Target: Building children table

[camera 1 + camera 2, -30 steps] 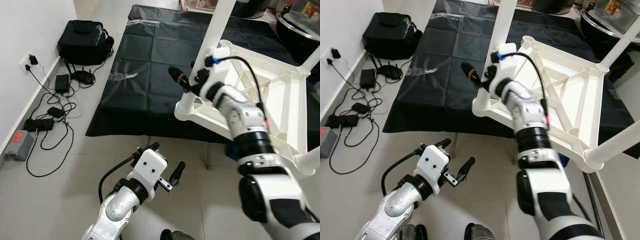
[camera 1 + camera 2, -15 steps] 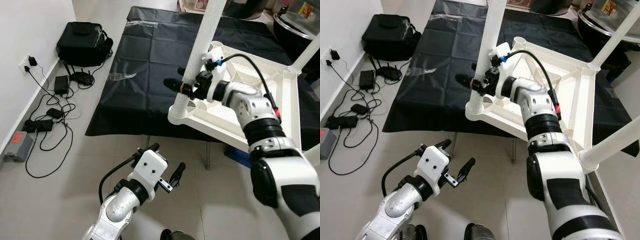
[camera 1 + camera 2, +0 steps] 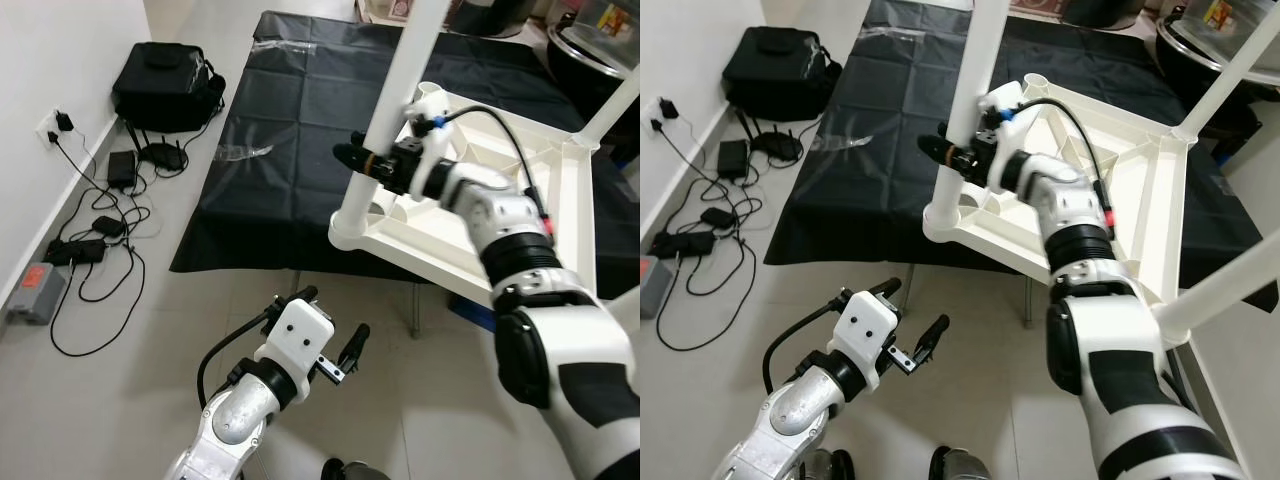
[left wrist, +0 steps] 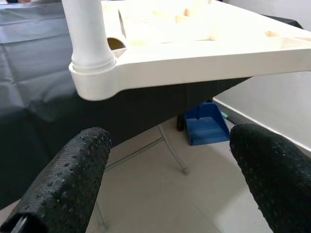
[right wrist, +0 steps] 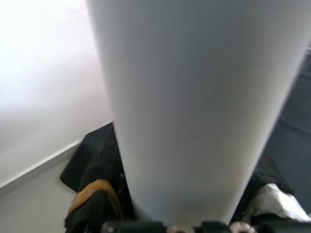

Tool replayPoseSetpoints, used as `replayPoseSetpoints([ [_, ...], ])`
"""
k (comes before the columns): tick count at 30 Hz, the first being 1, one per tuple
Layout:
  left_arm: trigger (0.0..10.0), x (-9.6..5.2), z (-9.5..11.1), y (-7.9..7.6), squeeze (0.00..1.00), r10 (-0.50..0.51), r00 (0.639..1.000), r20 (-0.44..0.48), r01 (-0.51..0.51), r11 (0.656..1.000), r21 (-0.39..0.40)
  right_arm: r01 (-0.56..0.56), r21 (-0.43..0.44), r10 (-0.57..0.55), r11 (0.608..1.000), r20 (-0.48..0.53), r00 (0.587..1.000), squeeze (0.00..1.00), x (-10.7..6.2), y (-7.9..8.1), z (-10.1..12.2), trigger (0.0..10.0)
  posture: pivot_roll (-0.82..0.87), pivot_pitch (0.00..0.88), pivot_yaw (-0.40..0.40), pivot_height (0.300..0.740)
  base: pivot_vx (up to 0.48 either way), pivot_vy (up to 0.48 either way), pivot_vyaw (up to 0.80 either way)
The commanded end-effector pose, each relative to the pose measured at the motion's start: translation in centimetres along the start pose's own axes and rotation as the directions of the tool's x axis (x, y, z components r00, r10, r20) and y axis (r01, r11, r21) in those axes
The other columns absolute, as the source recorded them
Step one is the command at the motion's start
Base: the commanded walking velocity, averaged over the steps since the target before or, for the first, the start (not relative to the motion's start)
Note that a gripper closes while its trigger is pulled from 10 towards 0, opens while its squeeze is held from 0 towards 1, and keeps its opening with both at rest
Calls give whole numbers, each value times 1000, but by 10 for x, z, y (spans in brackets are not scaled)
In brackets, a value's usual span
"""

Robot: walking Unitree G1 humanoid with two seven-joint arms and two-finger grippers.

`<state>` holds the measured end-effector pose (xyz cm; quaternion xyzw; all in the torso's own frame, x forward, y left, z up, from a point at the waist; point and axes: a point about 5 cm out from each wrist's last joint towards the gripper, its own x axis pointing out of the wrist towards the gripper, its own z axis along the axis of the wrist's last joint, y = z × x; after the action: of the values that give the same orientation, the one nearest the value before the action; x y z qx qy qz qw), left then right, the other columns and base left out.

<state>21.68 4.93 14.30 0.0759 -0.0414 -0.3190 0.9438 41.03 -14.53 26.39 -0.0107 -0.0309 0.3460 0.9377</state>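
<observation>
- The right arm (image 3: 505, 215) is built of silver-white rounded shells with black ribbed rings at the joints.
- A thin black cable (image 3: 500, 135) loops from its wrist to the forearm.
- The right gripper (image 3: 370, 160) has black fingers; one carries an orange band.
- The left arm (image 3: 235, 420) is silver, with a white boxy wrist block (image 3: 300, 335).
- The left gripper (image 3: 330, 330) has black, pebbled fingers (image 4: 73, 174).

It was a room in a home, with a pale tiled floor (image 3: 130, 370) and a white wall (image 3: 50, 60). By that wall's socket (image 3: 55, 125) lay tangled chargers and cables (image 3: 100, 235) and a black bag (image 3: 168, 85). Away from the wall, a black sheet (image 3: 290, 150) covered a low folding table, with a blue dustpan (image 4: 206, 127) beneath.
</observation>
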Motion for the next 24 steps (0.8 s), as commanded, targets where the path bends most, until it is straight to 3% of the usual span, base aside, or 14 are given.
replayPoseSetpoints([
  [1, 10000, 0, -1, -3, 0, -10, 1000, -10, 10, 1000, 4, 290, 13, -290, 957, 17, 957, 0, -1, -15, 4, 0, 123, 149, -112, 740, 0, 0, 0],
  [3, 10000, 0, 0, -3, 0, -10, 1000, -9, 10, 1000, 5, 400, 37, -401, 916, 14, 916, 0, -2, -20, 1, 0, 123, 149, -112, 740, 0, 0, 0],
  [4, 10000, 0, -1, -3, 0, -12, 1000, -10, 12, 1000, 6, 531, 66, -533, 845, 8, 846, 0, -6, -25, -2, 0, 121, 147, -109, 740, 0, 0, 0],
  [5, 10000, 0, -1, -2, 0, -13, 1000, -11, 13, 1000, 7, 681, 85, -684, 727, 10, 729, 0, -13, -32, -4, 0, 119, 149, -108, 740, 0, 0, 0],
  [6, 10000, 0, -1, -2, 0, -13, 1000, -11, 13, 1000, 7, 681, 85, -684, 727, 10, 729, 0, -13, -32, -4, 0, 119, 149, -108, 740, 0, 0, 0],
  [7, 10000, 0, -1, -2, 0, -15, 1000, -12, 15, 1000, 8, 798, 123, -805, 590, 15, 593, 0, -21, -37, -5, 0, 117, 147, -107, 740, 0, 0, 0],
  [10, 10000, 0, -1, -2, 0, -15, 1000, -12, 15, 1000, 8, 798, 123, -805, 590, 15, 593, 0, -21, -37, -5, 0, 117, 147, -107, 740, 0, 0, 0],
  [12, 10000, 0, -1, -2, 0, -16, 1000, -14, 16, 1000, 11, 889, 179, -903, 422, -5, 430, 0, -27, -34, -10, 0, 122, 148, -112, 740, 0, 0, 0],
  [18, 10000, 1, -1, -2, 0, -16, 1000, -14, 16, 1000, 12, 898, 196, -914, 395, -20, 406, 0, -26, -31, -12, 0, 122, 148, -112, 740, 0, 0, 0],
  [19, 10000, 1, -1, -2, 0, -14, 1000, -14, 14, 1000, 13, 862, 215, -878, 459, -39, 477, 0, -13, -19, -13, 10000, 120, 150, -111, 740, 0, 0, 0],
  [21, 10000, 1, -1, -2, 0, -14, 1000, -14, 14, 1000, 13, 862, 215, -878, 459, -39, 477, 0, -13, -19, -13, 10000, 120, 150, -111, 740, 0, 0, 0],
  [22, 10000, 1, -1, -2, 0, -13, 1000, -15, 13, 1000, 13, 797, 224, -813, 560, -33, 581, 0, 3, -6, -12, 10000, 118, 152, -111, 740, 0, 0, 0],
  [23, 10000, 1, -1, -2, 0, -13, 1000, -15, 13, 1000, 13, 797, 224, -813, 560, -33, 581, 0, 3, -6, -12, 10000, 118, 152, -111, 740, 0, 0, 0],
  [24, 10000, 1, -1, -2, 0, -12, 1000, -15, 12, 1000, 12, 713, 204, -729, 671, 5, 685, 545, 14, 4, -7, 10000, 115, 153, -110, 740, 0, 0, 0],
])
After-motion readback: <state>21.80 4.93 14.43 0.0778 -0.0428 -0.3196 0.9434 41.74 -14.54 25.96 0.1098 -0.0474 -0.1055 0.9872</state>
